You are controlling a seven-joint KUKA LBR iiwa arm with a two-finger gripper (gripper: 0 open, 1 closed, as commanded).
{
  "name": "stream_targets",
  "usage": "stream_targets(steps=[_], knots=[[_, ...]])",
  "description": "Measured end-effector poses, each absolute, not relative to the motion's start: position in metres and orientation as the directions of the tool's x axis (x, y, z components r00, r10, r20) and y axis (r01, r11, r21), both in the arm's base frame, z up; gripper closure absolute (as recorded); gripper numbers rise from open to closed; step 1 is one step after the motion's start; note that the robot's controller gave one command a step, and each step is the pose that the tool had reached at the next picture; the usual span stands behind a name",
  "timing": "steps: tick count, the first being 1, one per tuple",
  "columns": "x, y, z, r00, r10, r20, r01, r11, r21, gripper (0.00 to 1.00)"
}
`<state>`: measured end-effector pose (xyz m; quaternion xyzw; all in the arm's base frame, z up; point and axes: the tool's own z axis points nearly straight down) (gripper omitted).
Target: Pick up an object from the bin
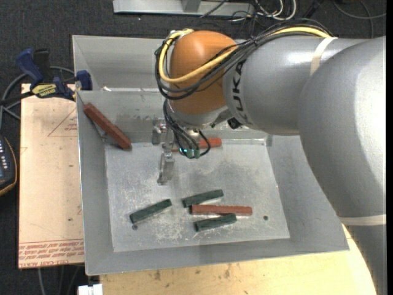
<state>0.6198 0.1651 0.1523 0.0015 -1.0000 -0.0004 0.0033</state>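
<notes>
Approach step, nothing seen held: my gripper [164, 168], spread or closed I cannot tell, stands in the grey metal bin [92, 183] near the flat dark green bar [150, 211], on its back-wall side; next move, I judge, calls for centring over that bar.

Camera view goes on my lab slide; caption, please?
Gripper hangs over the grey bin floor, beside a cluster of dark green bars and a red bar.
</notes>
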Motion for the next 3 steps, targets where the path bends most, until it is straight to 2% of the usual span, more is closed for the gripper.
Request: stream_targets(steps=[1, 2, 3], knots=[[0.567, 0.142, 0.067, -0.999, -0.048, 0.009, -0.048, 0.999, 0.000, 0.00], [0.520, 0.149, 0.069, -0.990, -0.138, 0.004, -0.138, 0.990, 0.001, 0.00], [0.522, 0.149, 0.070, -0.991, -0.136, -0.001, -0.136, 0.991, 0.002, 1.00]])
